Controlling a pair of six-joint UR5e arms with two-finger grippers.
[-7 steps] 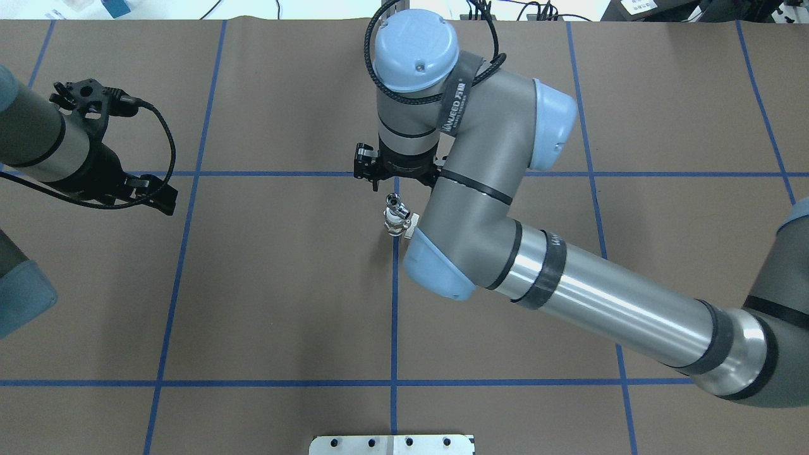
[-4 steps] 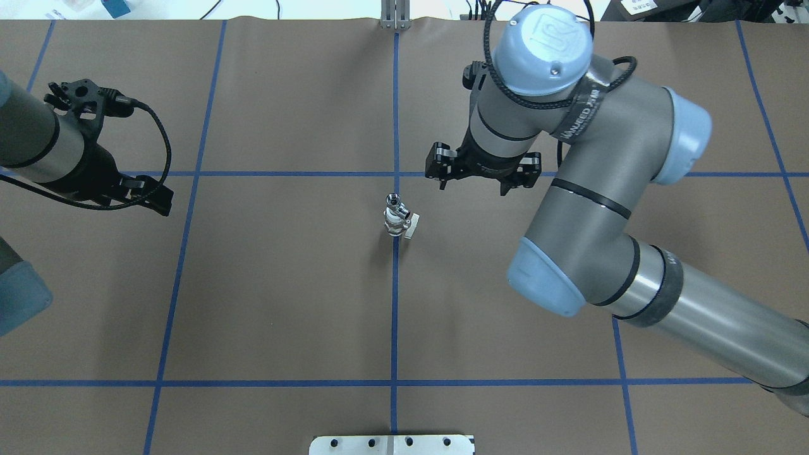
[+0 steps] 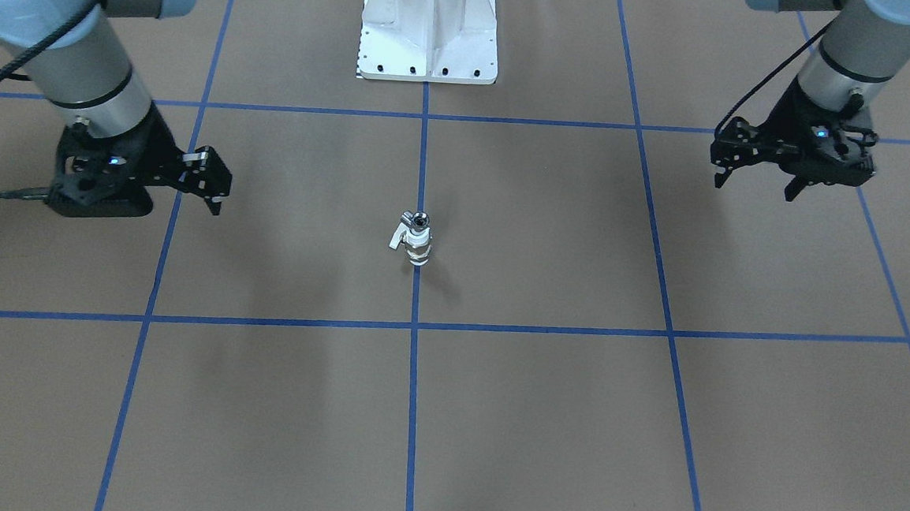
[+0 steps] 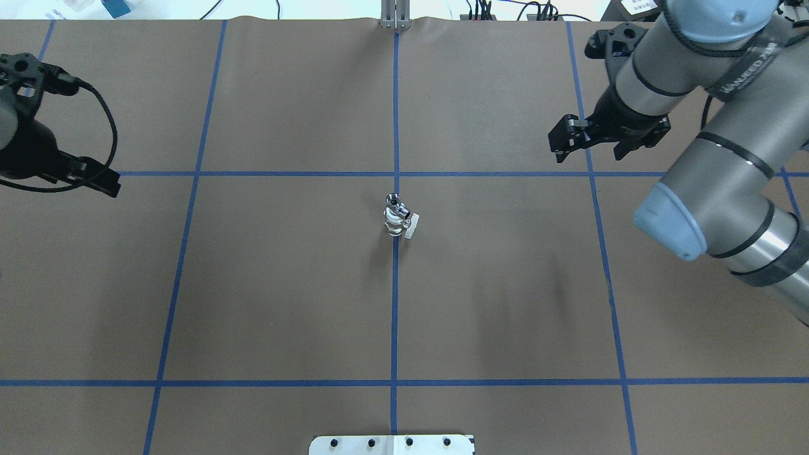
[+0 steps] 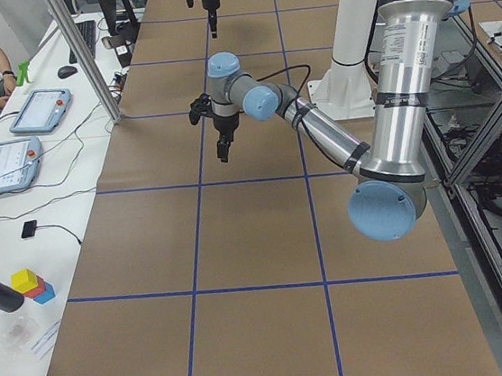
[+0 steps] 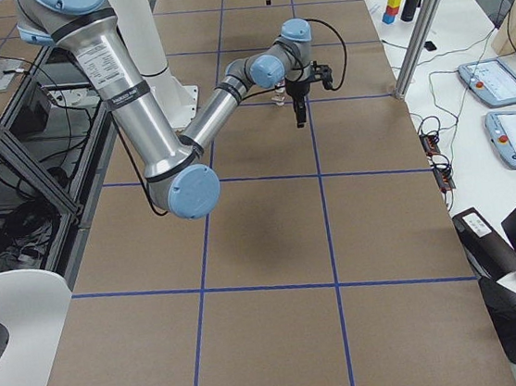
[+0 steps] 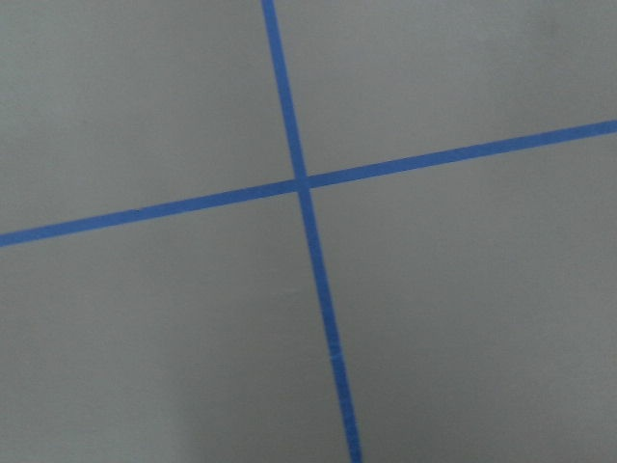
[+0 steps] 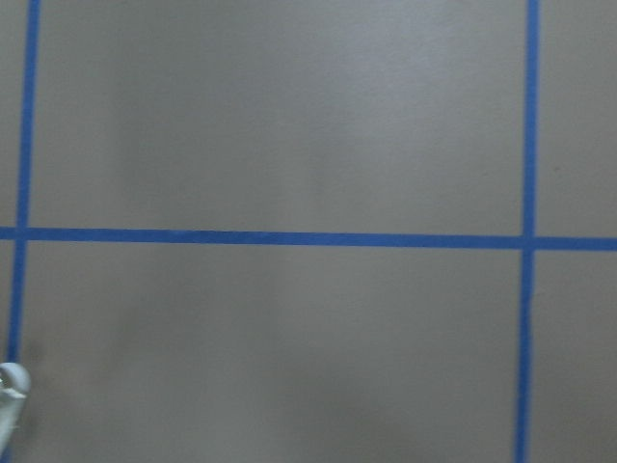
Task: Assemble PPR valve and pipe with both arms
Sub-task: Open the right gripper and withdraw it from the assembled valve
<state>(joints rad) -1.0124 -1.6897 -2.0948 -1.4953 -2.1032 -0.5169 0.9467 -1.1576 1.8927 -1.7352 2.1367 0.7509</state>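
Note:
The PPR valve stands upright on the table's centre line, white-ended, with its pale lever to one side. The chrome pipe sits on top of it, joined to it. Both show in the front view, valve below and pipe above. My right gripper is open and empty, well off to the valve's left in the front view. My left gripper is open and empty on the right in the front view, its fingers spread.
The robot's white base plate stands at the near middle edge, also in the overhead view. Blue tape lines divide the brown table cover. A side table with tablets and an operator lies beyond the far edge.
My right arm has swung from just over the valve and pipe far to the right and back. My left gripper has drawn further left. The joined valve and pipe have not moved.

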